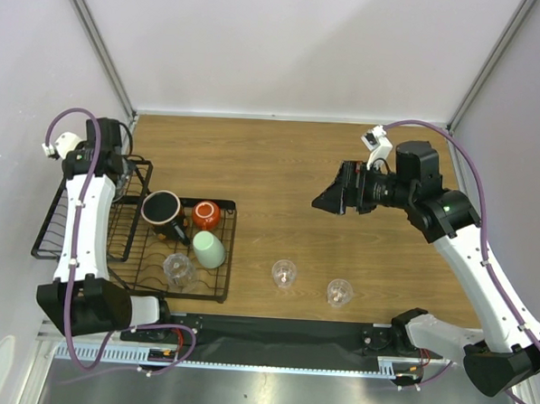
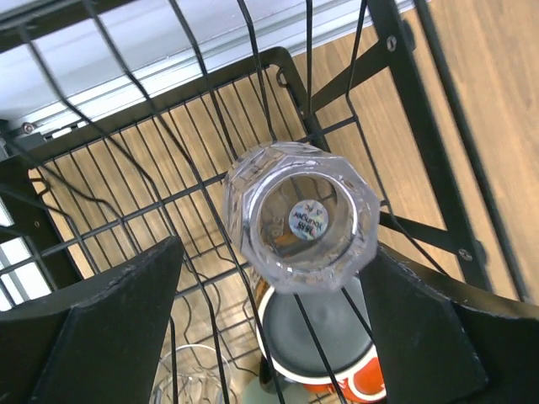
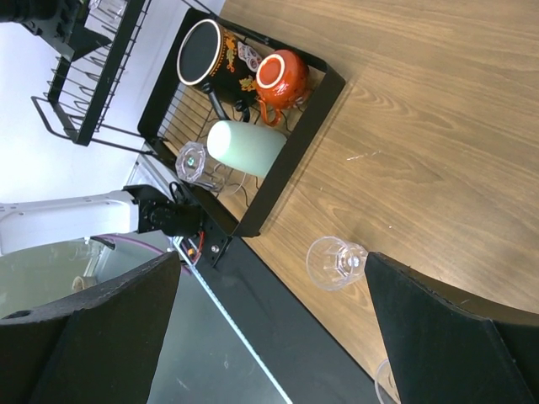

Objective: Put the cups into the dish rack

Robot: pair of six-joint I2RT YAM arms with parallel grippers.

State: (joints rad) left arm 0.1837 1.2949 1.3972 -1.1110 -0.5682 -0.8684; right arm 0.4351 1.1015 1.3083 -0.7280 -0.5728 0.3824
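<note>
1. Nearest the left wrist camera are the dark fingers (image 2: 118,328) of the left pincer (image 2: 274,257), spread wide. A clear tumbler (image 2: 299,219) shows between them, seen base-on with a round sticker. It touches neither finger as far as I can see, so this pincer reads as open and gripping nothing.
2. That tumbler is among the wires at the taller basket end of the dish rack (image 1: 230,245). I cannot tell whether it rests on them.
3. The right pincer (image 1: 325,202) hangs over the tabletop (image 1: 281,157), well apart from every cup. Its jaws are parted and empty.
4. Judged step: setting a tumbler into the basket end looks all but done. Loading is well along, with two cups not yet racked.
5. The next move likely calls for the right pincer to come down over the nearer loose tumbler (image 1: 284,273), close on its wall and carry it to the rack. The second loose tumbler (image 1: 339,292) stands just beside it, so a careless approach could knock it.
6. Count:
   - Four clear tumblers: the two loose ones, the one at the left pincer and a racked tumbler (image 1: 178,268).
   - One dark mug (image 1: 163,210), one orange-red cup (image 1: 206,215) and one mint-green cup (image 1: 209,249), all on the flat grid.
   - One rack and two arms.
</note>
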